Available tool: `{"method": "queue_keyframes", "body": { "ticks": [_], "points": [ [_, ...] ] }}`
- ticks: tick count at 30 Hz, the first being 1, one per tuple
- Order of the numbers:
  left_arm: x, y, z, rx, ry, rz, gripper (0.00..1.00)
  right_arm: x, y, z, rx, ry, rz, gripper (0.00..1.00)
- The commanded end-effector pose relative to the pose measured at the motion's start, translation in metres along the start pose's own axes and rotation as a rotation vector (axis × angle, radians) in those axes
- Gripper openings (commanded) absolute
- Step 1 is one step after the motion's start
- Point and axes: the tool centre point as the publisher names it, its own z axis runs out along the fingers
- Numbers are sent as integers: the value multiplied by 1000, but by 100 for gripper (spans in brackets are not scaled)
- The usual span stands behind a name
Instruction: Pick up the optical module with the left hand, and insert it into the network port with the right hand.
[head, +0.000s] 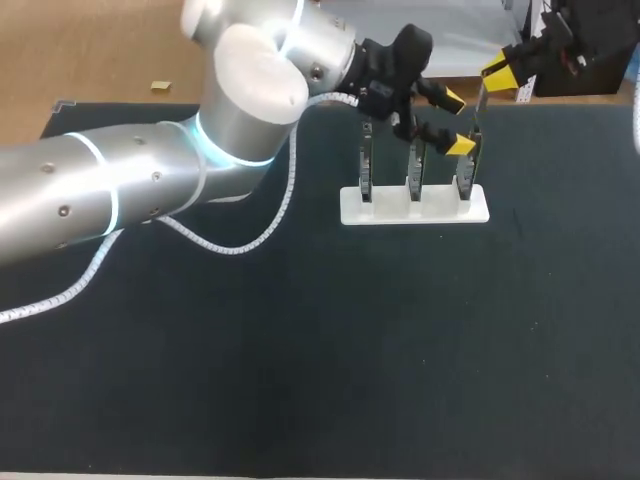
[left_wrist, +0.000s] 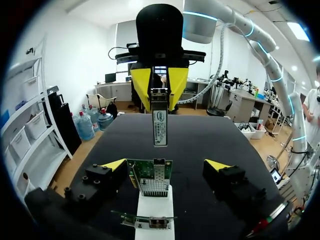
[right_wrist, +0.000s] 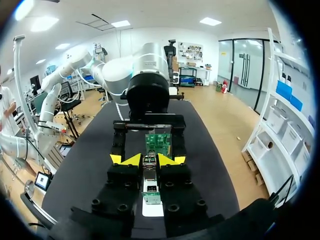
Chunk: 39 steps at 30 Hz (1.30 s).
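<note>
Your left arm (head: 150, 180): stretched over to the white stand (head: 415, 208).
Left gripper (head: 456, 122): released, its 2 fingers (left_wrist: 115, 164) either side of the end board (left_wrist: 142, 172).
Right gripper (right_wrist: 149, 159): clenched on the optical module (left_wrist: 160, 125).
Optical module: upright, just above the network port (left_wrist: 159, 163), not touching.

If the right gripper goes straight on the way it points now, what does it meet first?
Probably the green card on the white stand: the optical module in the right gripper points toward it, though depth is unclear.

Bright, even light from overhead
</note>
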Motion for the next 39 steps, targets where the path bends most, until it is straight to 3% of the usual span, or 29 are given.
{"method": "queue_keyframes", "body": {
  "ticks": [1,15,39],
  "points": [
    [0,1,3,15,15,-1,100,0,4,0,7,1,0,0],
    [8,-3,0,-3,66,13,100,0,4,2,4,-1,-3,0],
    [9,-5,-1,-4,78,14,100,-2,5,4,6,-2,-7,0]
  ]
}}
